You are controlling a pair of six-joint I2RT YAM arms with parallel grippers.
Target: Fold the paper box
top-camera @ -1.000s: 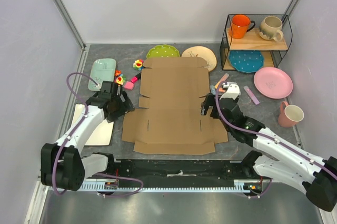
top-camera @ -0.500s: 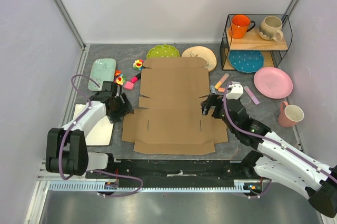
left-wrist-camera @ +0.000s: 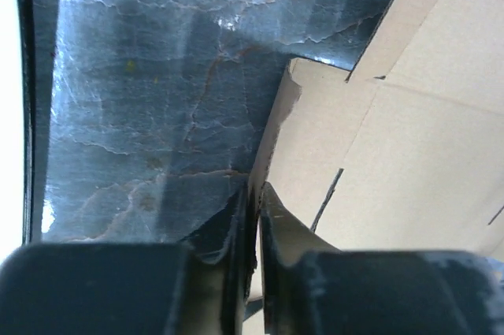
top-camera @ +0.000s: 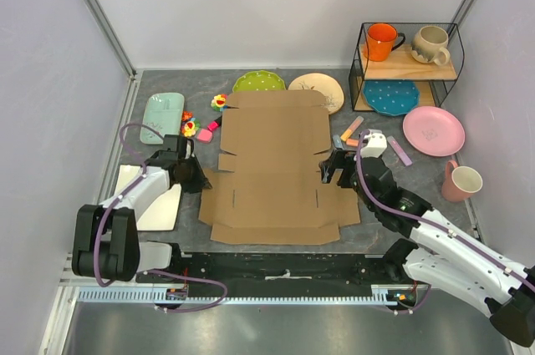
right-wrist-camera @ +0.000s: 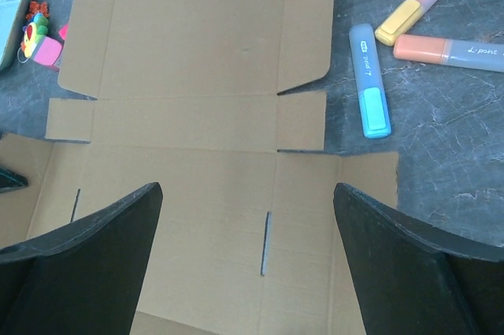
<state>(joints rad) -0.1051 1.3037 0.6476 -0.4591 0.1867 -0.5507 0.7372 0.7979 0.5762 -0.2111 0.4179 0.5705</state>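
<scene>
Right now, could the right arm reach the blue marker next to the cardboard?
Probably yes: the right gripper stands open over the paper box, and the blue marker lies bare just beside it.

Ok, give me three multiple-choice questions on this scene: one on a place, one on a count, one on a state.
1. Where is the pink plate?
A. on the rack, top shelf
B. under the cardboard
C. on the table, right of the cardboard

2. How many mugs stand on the rack's top shelf?
A. two
B. one
C. four

3. What is the left claw doing?
A. hanging wide open
B. pinching the cardboard's left edge
C. holding a spoon

Answers:
1 C: the top view shows it lying flat beside the rack's foot.
2 A: an orange mug and a beige mug stand there.
3 B: its wrist view shows the fingers closed on that edge.
</scene>
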